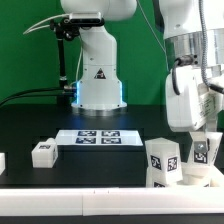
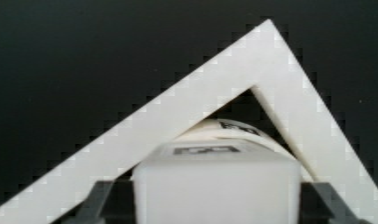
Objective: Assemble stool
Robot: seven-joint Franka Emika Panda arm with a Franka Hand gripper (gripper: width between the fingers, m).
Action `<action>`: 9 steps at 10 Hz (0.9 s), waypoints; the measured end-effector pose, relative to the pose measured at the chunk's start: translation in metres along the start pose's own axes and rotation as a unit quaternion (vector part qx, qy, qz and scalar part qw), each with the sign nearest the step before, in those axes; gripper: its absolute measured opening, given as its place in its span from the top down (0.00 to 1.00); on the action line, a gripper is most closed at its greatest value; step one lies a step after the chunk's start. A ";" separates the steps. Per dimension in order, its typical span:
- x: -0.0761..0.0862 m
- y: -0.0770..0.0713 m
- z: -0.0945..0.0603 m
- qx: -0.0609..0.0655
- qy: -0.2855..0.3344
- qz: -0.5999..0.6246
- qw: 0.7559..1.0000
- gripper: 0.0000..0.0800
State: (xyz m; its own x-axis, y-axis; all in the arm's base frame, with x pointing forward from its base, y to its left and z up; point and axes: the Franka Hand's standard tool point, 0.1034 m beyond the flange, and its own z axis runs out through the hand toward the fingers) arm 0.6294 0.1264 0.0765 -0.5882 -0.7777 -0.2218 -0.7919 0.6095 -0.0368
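Exterior view showed a black table (image 1: 30, 125) before a green backdrop (image 1: 20, 60); the gripper (image 1: 203, 142) pinched a tagged white leg (image 1: 200, 156).

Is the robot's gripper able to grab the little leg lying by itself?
Probably not yet: the gripper seems to hold another leg. A tagged white piece stands between it and the little leg, too.

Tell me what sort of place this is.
Probably a robotics lab bench: a robot arm whose gripper holds a tagged stool leg at a black table, a marker board with printed tags, and a green backdrop.
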 end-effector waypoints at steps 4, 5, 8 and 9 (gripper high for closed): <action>-0.001 0.004 0.001 0.008 -0.010 -0.006 1.000 0.58; -0.001 0.004 0.001 0.008 -0.009 -0.021 1.000 0.58; -0.008 0.007 -0.010 -0.009 -0.017 -0.159 0.987 0.22; -0.012 0.004 -0.019 -0.004 -0.024 -0.229 0.973 0.19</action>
State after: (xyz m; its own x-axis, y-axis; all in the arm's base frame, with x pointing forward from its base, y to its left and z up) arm 0.6304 0.1347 0.0979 -0.1658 -0.9591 -0.2293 -0.9706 0.1999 -0.1344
